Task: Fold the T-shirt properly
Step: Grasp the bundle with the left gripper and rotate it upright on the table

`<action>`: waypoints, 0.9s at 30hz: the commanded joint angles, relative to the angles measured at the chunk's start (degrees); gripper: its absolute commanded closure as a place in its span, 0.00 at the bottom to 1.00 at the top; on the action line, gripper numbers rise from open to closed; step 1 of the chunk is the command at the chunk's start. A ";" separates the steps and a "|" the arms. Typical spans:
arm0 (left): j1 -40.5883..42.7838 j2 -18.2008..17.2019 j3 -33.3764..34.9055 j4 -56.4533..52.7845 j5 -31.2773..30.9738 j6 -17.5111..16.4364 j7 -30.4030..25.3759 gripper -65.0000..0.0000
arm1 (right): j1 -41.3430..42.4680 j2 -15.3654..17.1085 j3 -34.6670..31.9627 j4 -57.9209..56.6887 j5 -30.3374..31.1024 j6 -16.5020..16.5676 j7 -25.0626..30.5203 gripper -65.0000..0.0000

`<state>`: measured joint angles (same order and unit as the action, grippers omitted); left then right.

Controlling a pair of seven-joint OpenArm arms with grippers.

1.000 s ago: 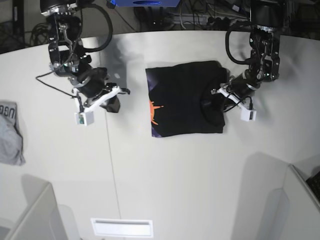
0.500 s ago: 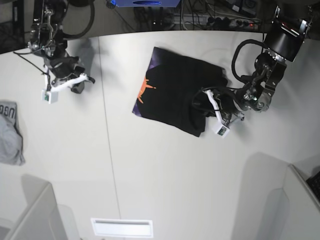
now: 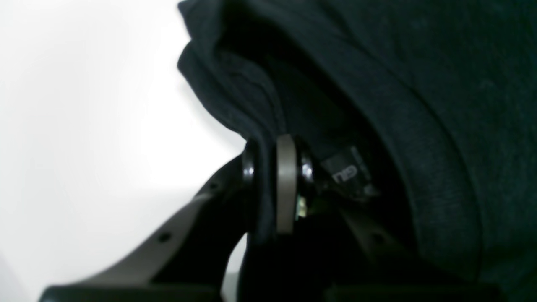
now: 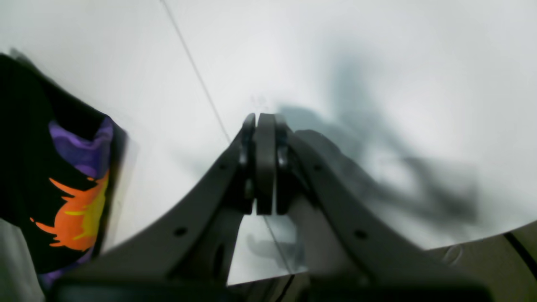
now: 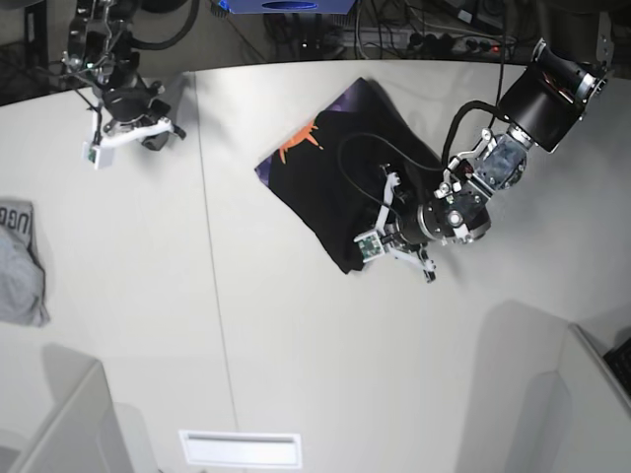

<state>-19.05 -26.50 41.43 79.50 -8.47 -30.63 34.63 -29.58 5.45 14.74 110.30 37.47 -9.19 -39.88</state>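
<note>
Your left tool (image 3: 275, 184) pinches the T-shirt (image 5: 345, 182) at its near corner; your right tool (image 4: 264, 167), closed and empty, sits well apart.

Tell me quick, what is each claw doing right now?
Left gripper: shut, pinching a fold of the black T-shirt.
Right gripper: shut, holding nothing, over the white table.

The left arm reaches in from the upper right of the base view, bent at the elbow, its wrist angled down and toward the table's middle. The left gripper (image 3: 275, 184) is a little above the table surface, its jaws pressed together on a fold of black cloth. The right arm is drawn back to the far left corner. The right gripper (image 4: 263, 163) hangs with jaws closed, holding nothing.
</note>
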 commanded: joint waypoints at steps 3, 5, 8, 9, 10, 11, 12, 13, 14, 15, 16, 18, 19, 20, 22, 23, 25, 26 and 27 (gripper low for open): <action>0.02 1.31 0.20 -0.08 5.96 -5.98 1.19 1.00 | -0.97 -1.28 0.25 1.22 0.37 0.36 1.06 1.00; 0.02 1.67 0.72 -0.08 8.87 -8.36 -2.06 1.00 | -1.58 -2.07 0.25 1.22 0.28 0.36 1.06 1.00; 0.02 2.11 0.81 -0.43 12.73 -9.37 -6.98 1.00 | -2.46 -3.12 0.25 1.22 0.11 0.36 1.15 1.00; 0.02 2.19 0.81 -0.60 13.96 -9.37 -8.21 1.00 | -2.90 -3.48 0.25 1.22 0.02 0.36 1.24 1.00; 0.02 2.55 0.81 -0.60 14.76 -9.37 -9.18 1.00 | -3.25 -3.56 0.25 1.22 0.02 0.36 1.59 1.00; 0.02 2.99 0.81 -0.52 15.11 -9.37 -9.80 1.00 | -3.60 -3.56 0.25 1.22 0.02 0.36 2.30 1.00; 0.02 3.34 0.81 -0.43 15.46 -9.37 -10.32 1.00 | -4.04 -3.56 0.25 1.22 0.02 0.36 3.17 1.00; 0.02 3.69 0.81 -0.43 15.63 -9.37 -10.76 1.00 | -4.48 -3.65 0.25 1.22 0.02 0.36 4.05 1.00; 0.02 4.04 0.90 -0.34 15.63 -9.37 -11.20 1.00 | -4.92 -3.65 0.25 1.22 0.02 0.36 4.85 1.00; 0.02 4.39 1.43 -0.34 15.63 -9.37 -11.64 1.00 | -5.27 -3.65 0.25 1.22 0.02 0.36 5.37 1.00; -0.07 4.57 2.22 -0.34 15.63 -9.37 -11.99 1.00 | -5.36 -3.74 0.25 1.22 0.02 0.36 5.55 1.00; -1.04 4.57 5.21 0.01 15.63 -9.37 -12.17 1.00 | -5.98 -3.74 0.25 1.13 0.02 0.36 5.81 1.00; -1.48 4.48 6.61 0.01 15.63 -9.37 -12.17 1.00 | -6.06 -3.74 0.25 1.13 0.02 0.36 5.81 1.00; -1.92 4.39 7.93 -0.08 15.63 -9.37 -12.17 1.00 | -6.15 -3.74 0.25 1.13 0.02 0.36 5.81 1.00; -2.27 4.39 9.60 -0.43 15.55 -9.37 -11.99 1.00 | -6.15 -3.74 0.25 1.04 0.02 0.36 5.81 1.00; -2.36 4.30 9.78 -0.34 15.55 -9.37 -11.99 1.00 | -6.15 -3.74 0.25 0.95 0.02 0.36 5.81 1.00; -2.36 4.30 9.78 -0.08 15.55 -9.37 -11.99 1.00 | -6.15 -3.74 0.25 0.95 0.02 0.36 5.81 1.00; -2.36 4.48 9.69 -0.08 15.55 -9.37 -11.99 1.00 | -6.15 -3.74 0.25 0.95 0.02 0.36 5.81 1.00; -2.36 4.57 9.60 -0.08 15.55 -9.37 -11.99 1.00 | -6.15 -3.74 0.25 0.95 0.02 0.36 5.81 1.00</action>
<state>-21.43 -21.89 50.81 79.40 7.07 -38.19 21.02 -35.57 1.54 14.79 110.34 37.21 -9.19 -35.05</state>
